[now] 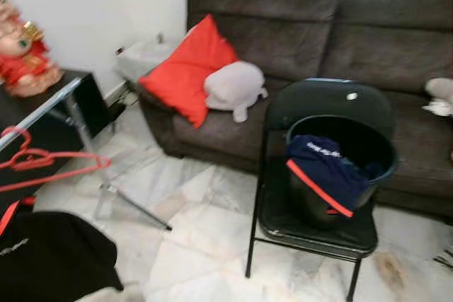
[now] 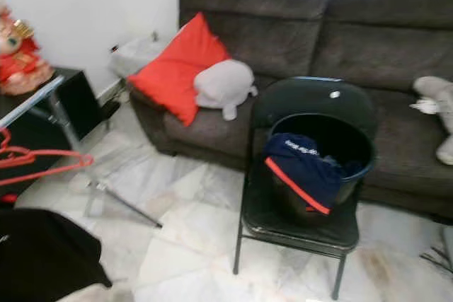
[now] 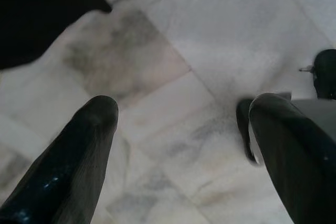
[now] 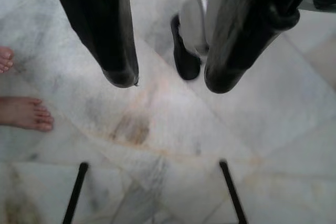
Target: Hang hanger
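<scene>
A dark brown sofa (image 1: pixel 340 40) spans the back of the room, with pale marble floor (image 1: pixel 205 238) in front of it. On the sofa's left end a red cushion (image 1: pixel 187 68) leans upright against the backrest, and a grey soft toy (image 1: pixel 233 88) lies touching its right side. Another pale soft toy (image 2: pixel 435 107) lies at the sofa's right end.

A black folding chair (image 1: pixel 311 224) stands on the floor just before the sofa. On its seat sits a black bucket (image 1: pixel 368 148) with a navy garment (image 1: pixel 322 169) trimmed in red draped over its near rim.

At the left a black worktop (image 1: pixel 42 122) carries a red and gold figurine (image 1: pixel 21 51). A drying rack (image 1: pixel 67 107) with a silver rail stands beside it, its thin leg reaching across the floor. 1 red hanger (image 1: pixel 42 160) shows at the left edge, near the rack's rail; what holds it cannot be told. A black garment (image 1: pixel 53 259) fills the lower left corner.

The left end effector (image 3: pixel 181 116) hangs above the floor, its 2 fingers (image 3: pixel 92 121) wide apart and holding nothing. The right end effector (image 4: pixel 170 80) likewise hangs with 2 fingers parted and empty, above the floor near a person's bare feet (image 4: pixel 23 111).
</scene>
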`<state>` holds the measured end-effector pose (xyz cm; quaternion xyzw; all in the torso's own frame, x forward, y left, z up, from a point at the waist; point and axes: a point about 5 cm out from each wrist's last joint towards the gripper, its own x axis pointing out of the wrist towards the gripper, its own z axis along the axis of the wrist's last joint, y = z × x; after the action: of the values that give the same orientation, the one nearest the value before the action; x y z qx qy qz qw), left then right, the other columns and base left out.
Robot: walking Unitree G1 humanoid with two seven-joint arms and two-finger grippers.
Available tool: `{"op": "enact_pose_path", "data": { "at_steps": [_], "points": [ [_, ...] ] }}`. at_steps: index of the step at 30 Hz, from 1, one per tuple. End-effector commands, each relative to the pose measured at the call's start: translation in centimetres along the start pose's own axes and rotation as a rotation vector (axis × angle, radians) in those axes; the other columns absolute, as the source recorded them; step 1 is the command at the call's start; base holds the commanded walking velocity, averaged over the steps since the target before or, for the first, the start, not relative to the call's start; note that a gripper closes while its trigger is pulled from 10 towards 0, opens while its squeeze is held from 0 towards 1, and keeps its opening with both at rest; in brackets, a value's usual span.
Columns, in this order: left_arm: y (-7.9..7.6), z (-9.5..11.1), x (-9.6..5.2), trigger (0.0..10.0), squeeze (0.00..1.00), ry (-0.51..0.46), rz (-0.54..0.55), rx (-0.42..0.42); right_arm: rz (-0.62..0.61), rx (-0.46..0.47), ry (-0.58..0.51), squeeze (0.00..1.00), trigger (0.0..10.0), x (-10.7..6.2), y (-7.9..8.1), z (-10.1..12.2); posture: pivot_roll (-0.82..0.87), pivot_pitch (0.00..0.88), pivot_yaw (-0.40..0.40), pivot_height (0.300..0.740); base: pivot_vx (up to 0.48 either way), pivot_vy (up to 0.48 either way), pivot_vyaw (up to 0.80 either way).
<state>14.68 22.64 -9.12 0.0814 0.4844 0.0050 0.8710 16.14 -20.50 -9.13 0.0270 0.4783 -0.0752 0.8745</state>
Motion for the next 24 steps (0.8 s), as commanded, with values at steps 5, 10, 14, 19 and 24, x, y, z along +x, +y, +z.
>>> {"op": "enact_pose_path", "data": {
  "at_steps": [5, 10, 14, 19, 24],
  "points": [
    [0.33, -0.86, -0.19, 10.0, 0.00, 0.033, 0.011, -0.006, 0.012, 0.015, 0.024, 0.00, 10.0, -0.11, 0.57, -0.87, -0.05, 0.028, 0.070, 0.740, 0.000, 0.000, -0.73],
    [0.47, -1.13, -0.27, 10.0, 0.00, 0.038, 0.012, -0.011, 0.013, 0.016, 0.024, 0.00, 10.0, -0.10, 0.57, -0.85, -0.05, 0.029, 0.069, 0.740, 0.000, 0.000, -0.73],
    [0.40, -1.42, -0.33, 10.0, 0.00, 0.046, 0.009, -0.014, 0.013, 0.014, 0.023, 0.00, 10.0, -0.10, 0.56, -0.84, -0.05, 0.029, 0.068, 0.740, 0.000, 0.000, -0.73],
    [0.02, -1.51, -0.30, 10.0, 0.00, 0.055, 0.003, -0.022, 0.010, 0.015, 0.015, 0.00, 10.0, -0.10, 0.52, -0.75, -0.05, 0.030, 0.066, 0.740, 0.000, 0.000, -0.51],
    [-0.15, -1.51, -0.27, 10.0, 0.00, 0.060, 0.000, -0.029, 0.008, 0.021, 0.008, 0.00, 10.0, -0.11, 0.49, -0.71, -0.05, 0.031, 0.065, 0.740, 0.000, 0.000, 0.00]
  ]
}}
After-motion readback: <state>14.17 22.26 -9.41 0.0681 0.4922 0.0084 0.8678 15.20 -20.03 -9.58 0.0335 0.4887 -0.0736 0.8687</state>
